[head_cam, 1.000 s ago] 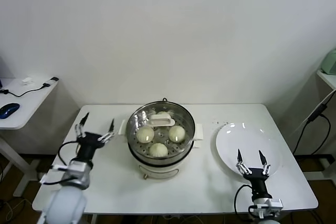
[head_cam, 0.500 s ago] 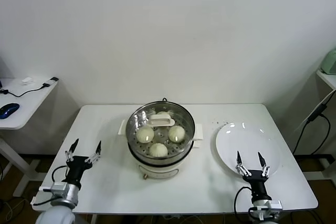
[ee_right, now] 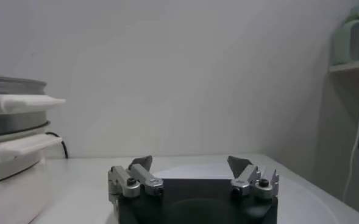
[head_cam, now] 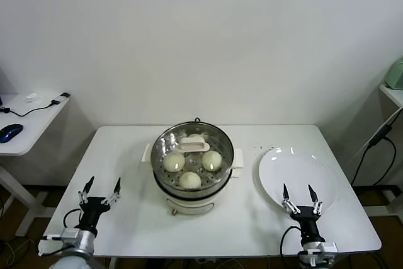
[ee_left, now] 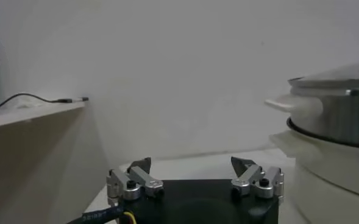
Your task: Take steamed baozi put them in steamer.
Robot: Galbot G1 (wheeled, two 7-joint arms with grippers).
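A plain white wall is seen behind a white rectangular table (head_cam: 132, 155), viewed from above and in front. At the far left, a second, smaller white side table (head_cam: 28, 127) is set against the wall, with a blue computer mouse (head_cam: 11, 132) and a black cable (head_cam: 38, 108) lying on it.

At the centre of the main table, the round shiny stainless-steel steamer (head_cam: 192, 165) is placed on its cream-white electric base, its side handles pointing left and right. It is covered by a round glass lid with a white handle (head_cam: 192, 146). Through the glass, the steamed baozi (head_cam: 174, 160), small cream-white domed buns, are seen resting on the perforated tray inside: three show clearly and a fourth is partly hidden under the lid handle.

To the right of the steamer, well apart from it, a flat white round plate (head_cam: 296, 171) is laid, with nothing on it.

The left gripper (head_cam: 100, 187) is held low at the table's near left corner, fingers spread apart and holding nothing. The right gripper (head_cam: 296, 194) is held at the near edge of the plate, fingers likewise parted with nothing between them.
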